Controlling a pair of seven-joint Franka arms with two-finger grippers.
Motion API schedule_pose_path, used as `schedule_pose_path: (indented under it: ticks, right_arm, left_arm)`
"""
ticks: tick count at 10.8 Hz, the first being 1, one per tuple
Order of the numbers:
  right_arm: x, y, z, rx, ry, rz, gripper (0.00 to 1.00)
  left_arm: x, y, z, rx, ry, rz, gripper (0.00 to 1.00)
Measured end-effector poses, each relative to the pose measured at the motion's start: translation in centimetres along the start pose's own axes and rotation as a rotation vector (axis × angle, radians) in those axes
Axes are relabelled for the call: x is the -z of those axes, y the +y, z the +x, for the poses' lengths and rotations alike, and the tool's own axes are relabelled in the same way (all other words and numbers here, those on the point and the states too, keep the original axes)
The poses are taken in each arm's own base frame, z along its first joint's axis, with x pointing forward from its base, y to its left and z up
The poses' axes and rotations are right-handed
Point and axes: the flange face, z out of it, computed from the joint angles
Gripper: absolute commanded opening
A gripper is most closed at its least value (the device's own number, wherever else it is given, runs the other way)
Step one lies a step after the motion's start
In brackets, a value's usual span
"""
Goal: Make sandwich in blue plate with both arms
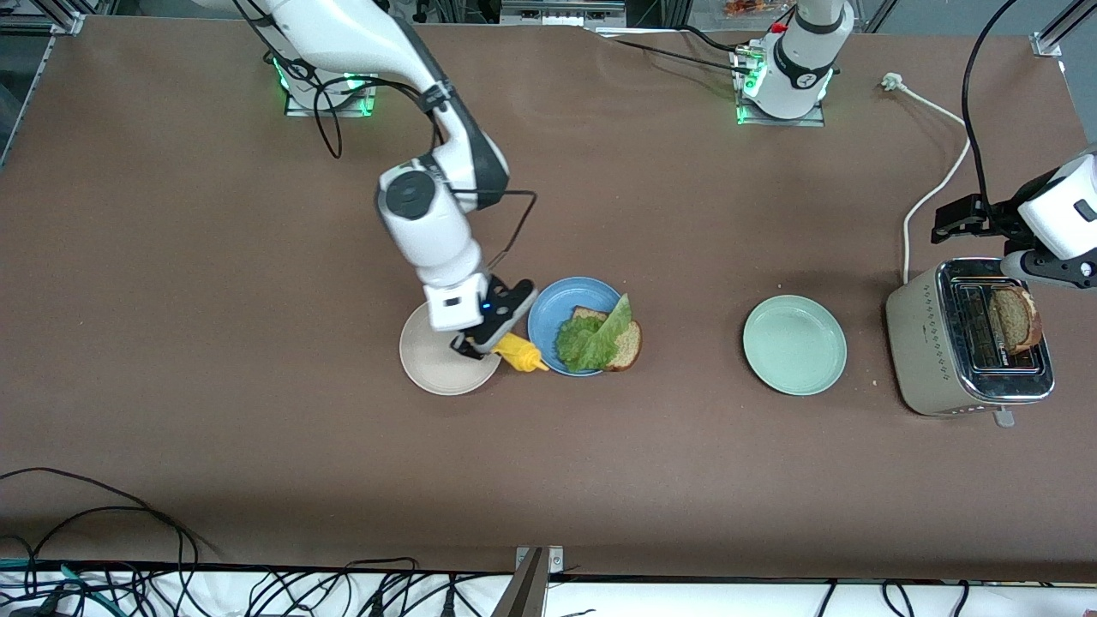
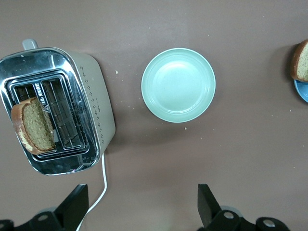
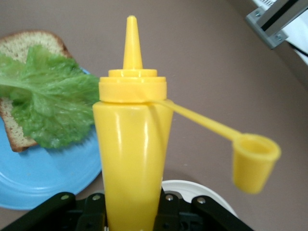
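Now the right end effector [image 1: 480, 341] hangs over the gap where the beige plate [image 1: 433, 364] meets the blue plate [image 1: 566, 304], its fingers clamped on a yellow squeeze bottle [image 1: 519, 352]. The bottle's long axis runs from the grip out toward the blue plate, nozzle leading and tipped over the plate's rim; its cap [image 3: 253, 163] dangles open on its strap. What it points at sits just past the nozzle: a slice of bread [image 1: 624, 341] on the blue plate with a lettuce leaf [image 1: 593, 336] draped over it, the leaf's long axis running slantwise across the plate. So the open sandwich lies directly ahead of the nozzle, toward the left arm's end of the tabletop, and the right arm is clearly the nearer one.

Meanwhile the left end effector [image 2: 139, 211] waits, fingers spread wide and holding nothing, above the toaster [image 1: 968, 338], where the second slice [image 1: 1016, 319] stands upright in its slot. The mint-green plate [image 1: 794, 344] sits between toaster and blue plate.
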Motion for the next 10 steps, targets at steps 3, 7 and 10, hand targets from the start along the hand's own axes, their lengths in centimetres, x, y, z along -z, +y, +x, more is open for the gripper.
schedule_pose_path:
  ticks: [3, 7, 10]
  right_arm:
    - [-3.3, -5.7, 0.7, 0.053, -0.114, -0.116, 0.00]
    - [-2.6, -10.6, 2.2, 0.222, -0.350, -0.238, 0.00]
    - [-4.0, -12.7, 1.2, 0.308, -0.429, -0.295, 0.00]
  left_arm:
    - [0.0, 0.0, 0.0, 0.000, 0.000, 0.000, 1.00]
    - [0.0, 0.0, 0.0, 0.000, 0.000, 0.000, 1.00]
    - [0.0, 0.0, 0.0, 0.000, 0.000, 0.000, 1.00]
